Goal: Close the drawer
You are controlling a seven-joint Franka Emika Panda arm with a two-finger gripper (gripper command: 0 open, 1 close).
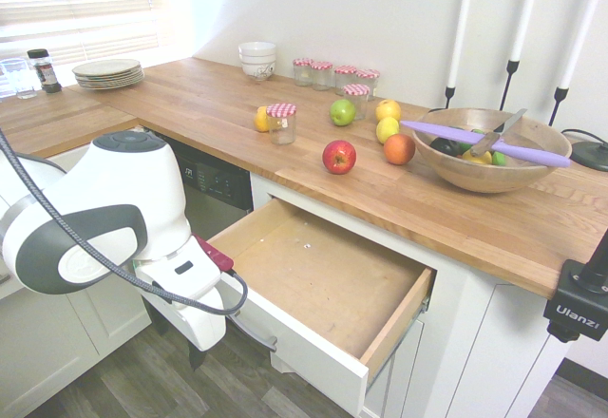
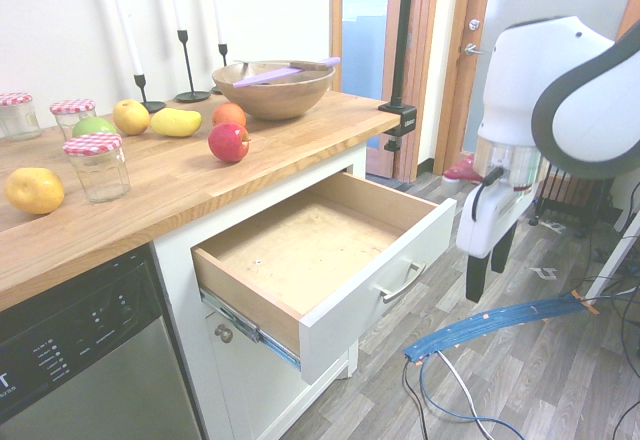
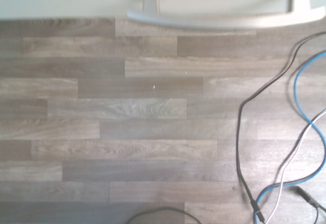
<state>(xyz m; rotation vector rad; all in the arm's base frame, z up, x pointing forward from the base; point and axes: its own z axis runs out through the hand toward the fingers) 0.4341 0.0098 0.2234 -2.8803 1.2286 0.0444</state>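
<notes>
Drawer hangs open under the table; your hand is in front of it, fingers apart, holding nothing.

Looks like a kitchen: around the wooden table, black dishwasher front beneath, white cabinet drawer beside that, fruit, lidded jars and stacked plates on top.

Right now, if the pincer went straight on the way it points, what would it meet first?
Probably the wooden-looking floor: the pincer points down in front of the drawer. The handle seems off its line, though depth is unclear.
</notes>
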